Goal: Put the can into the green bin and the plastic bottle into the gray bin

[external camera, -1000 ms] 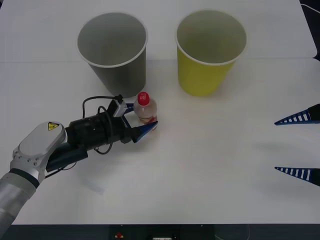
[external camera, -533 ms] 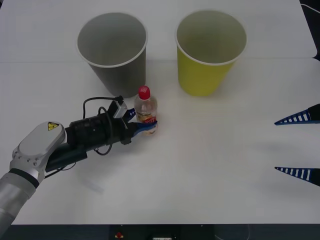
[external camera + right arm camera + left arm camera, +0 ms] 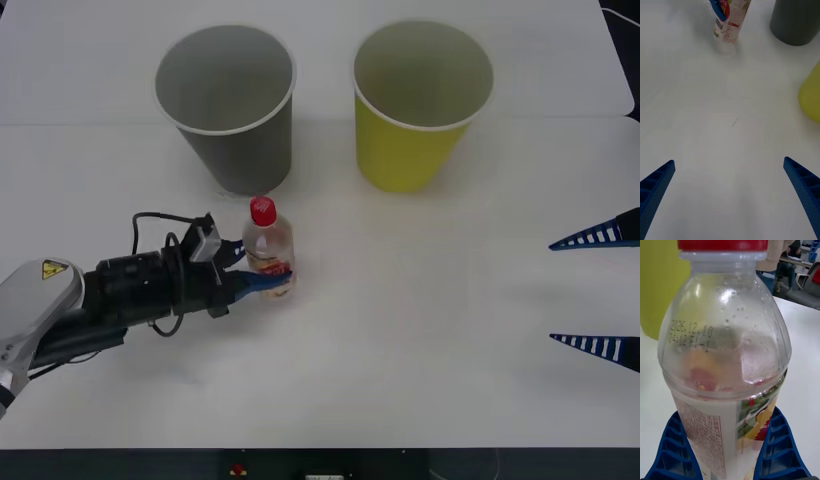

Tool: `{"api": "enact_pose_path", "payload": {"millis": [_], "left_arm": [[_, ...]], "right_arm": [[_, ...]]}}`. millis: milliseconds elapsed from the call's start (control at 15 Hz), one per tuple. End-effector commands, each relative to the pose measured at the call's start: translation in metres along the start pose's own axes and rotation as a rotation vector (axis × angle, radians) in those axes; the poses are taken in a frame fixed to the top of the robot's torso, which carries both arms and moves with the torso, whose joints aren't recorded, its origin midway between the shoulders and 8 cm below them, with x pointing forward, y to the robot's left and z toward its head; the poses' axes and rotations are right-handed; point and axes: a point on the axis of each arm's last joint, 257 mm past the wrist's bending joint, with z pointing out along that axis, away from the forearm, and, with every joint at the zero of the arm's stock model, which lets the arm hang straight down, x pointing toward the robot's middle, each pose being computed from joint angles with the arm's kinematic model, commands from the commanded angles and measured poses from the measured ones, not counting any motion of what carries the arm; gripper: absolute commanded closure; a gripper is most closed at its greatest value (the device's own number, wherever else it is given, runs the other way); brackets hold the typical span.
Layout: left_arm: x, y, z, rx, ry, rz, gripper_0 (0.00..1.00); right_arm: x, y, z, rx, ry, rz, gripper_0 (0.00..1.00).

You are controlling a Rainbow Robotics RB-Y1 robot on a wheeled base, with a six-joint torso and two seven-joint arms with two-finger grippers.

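Note:
The plastic bottle point(image 3: 268, 248), clear with a red cap and an orange-yellow label, is upright in front of the gray bin point(image 3: 228, 100). My left gripper point(image 3: 262, 266) is shut on its lower body, one blue finger on each side; up close the bottle point(image 3: 726, 352) rises between the fingers point(image 3: 673, 450). I cannot tell whether its base touches the table. The right wrist view shows the bottle point(image 3: 730, 22) and the gray bin point(image 3: 795, 20) farther off. My right gripper point(image 3: 552, 292) hangs open at the right edge, far from both. The can and the green bin are out of view.
A yellow cup point(image 3: 420, 100) of the same size stands to the right of the gray bin, and its side point(image 3: 812, 97) shows in the right wrist view. White table point(image 3: 420, 330) lies between the two grippers.
My left arm has drawn back to the left and toward me, carrying the bottle away from the gray bin. The bottle stayed upright. The right gripper stayed put.

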Motion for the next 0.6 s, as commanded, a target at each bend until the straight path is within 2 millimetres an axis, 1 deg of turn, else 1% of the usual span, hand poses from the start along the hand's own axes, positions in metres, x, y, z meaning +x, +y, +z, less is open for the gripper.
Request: {"api": "enact_pose_path", "payload": {"millis": [67, 200, 400, 600], "left_arm": [[-0.007, -0.010, -0.032, 0.024, 0.062, 0.002, 1.00], [-0.011, -0.013, -0.056, 0.030, 0.124, -0.001, 1.00], [-0.021, -0.017, -0.084, 0.032, 0.196, -0.038, 1.00], [-0.044, -0.020, -0.109, 0.024, 0.274, -0.101, 1.00]], "right_arm": [[0.000, 0.000, 0.000, 0.000, 0.000, 0.000, 0.00], [0.000, 0.000, 0.000, 0.000, 0.000, 0.000, 0.00], [0.000, 0.000, 0.000, 0.000, 0.000, 0.000, 0.00], [0.000, 0.000, 0.000, 0.000, 0.000, 0.000, 0.00]]}}
